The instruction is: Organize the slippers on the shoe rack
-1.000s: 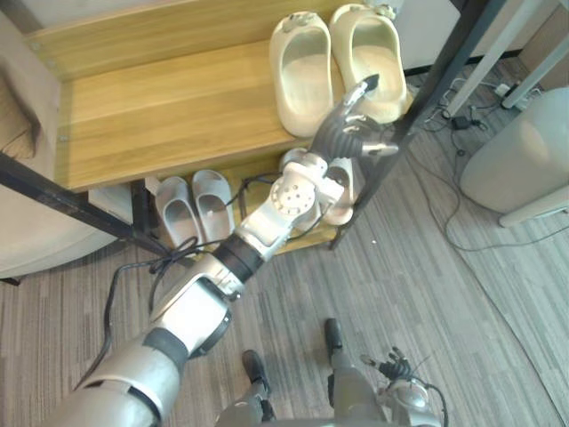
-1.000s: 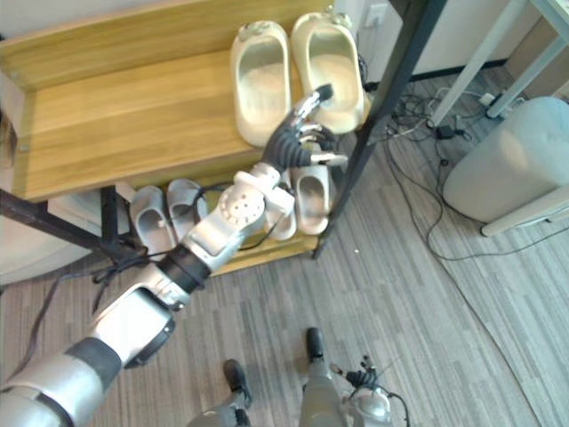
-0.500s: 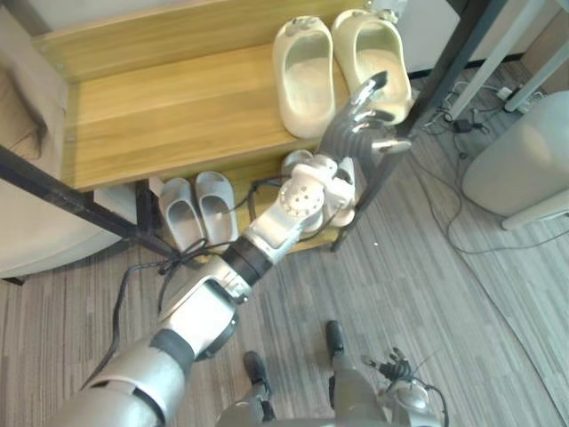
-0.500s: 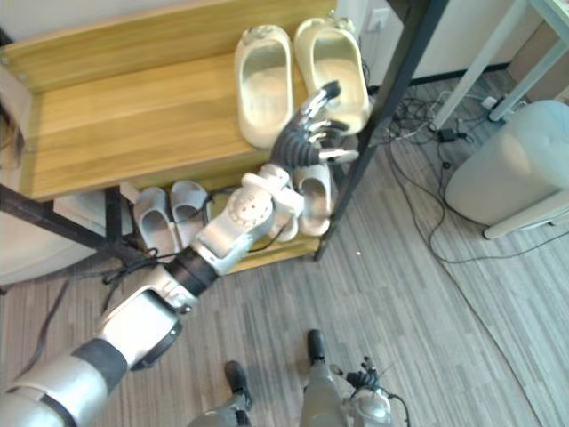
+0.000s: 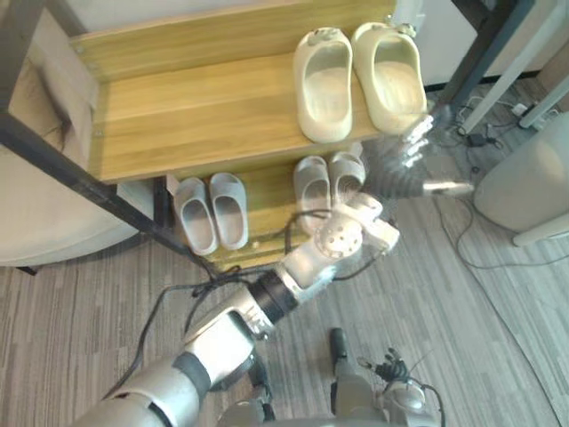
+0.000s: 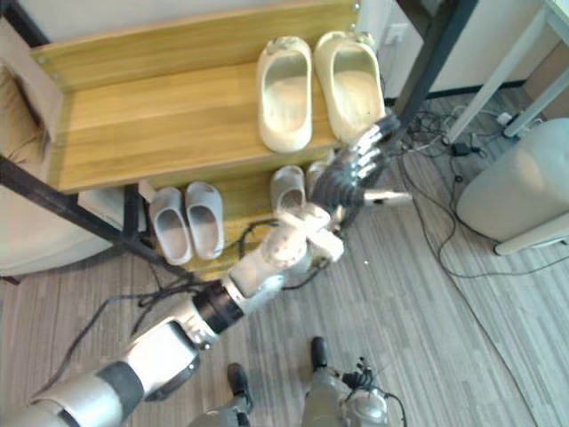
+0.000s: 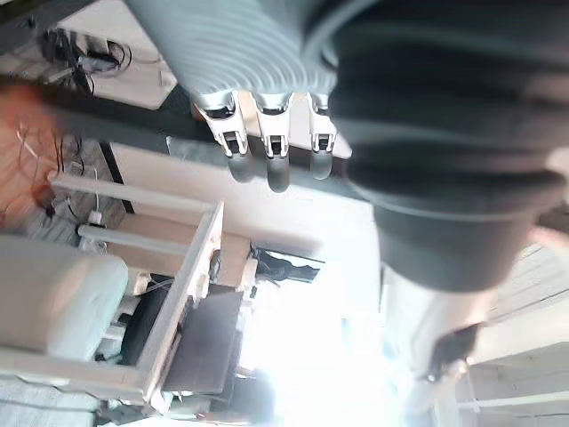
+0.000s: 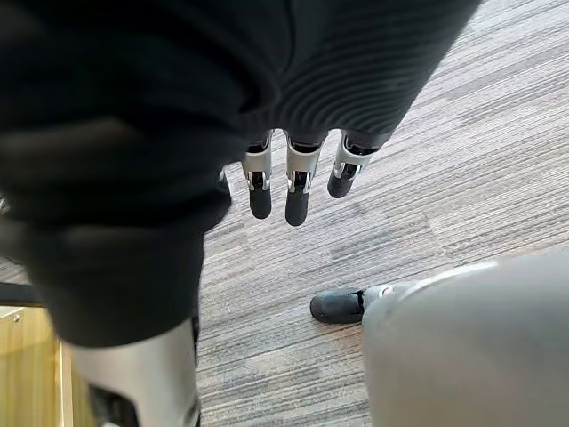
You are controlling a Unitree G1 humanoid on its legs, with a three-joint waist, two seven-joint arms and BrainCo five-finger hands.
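Observation:
A pair of cream slippers (image 5: pixel 324 80) stands side by side at the right end of the wooden top shelf (image 5: pixel 196 116) of the shoe rack. On the lower shelf are two pairs of small grey slippers, one at the left (image 5: pixel 213 212) and one at the right (image 5: pixel 329 178). My left hand (image 5: pixel 400 165) hovers in front of the rack's right end, below the cream pair and touching neither slipper. Its fingers (image 7: pixel 271 151) are straight and hold nothing. My right hand (image 8: pixel 293 187) hangs low over the carpet, fingers relaxed and empty.
A black frame post (image 5: pixel 484 44) slants past the rack's right end, close to my left hand. A pale round stool (image 5: pixel 533 178) and loose cables (image 5: pixel 471 133) lie on the carpet to the right. A beige sofa (image 5: pixel 36 222) sits at the left.
My left hand has drawn back from the cream slippers, to the right, off the top shelf. The camera has shifted, bringing more of the lower shelf into view.

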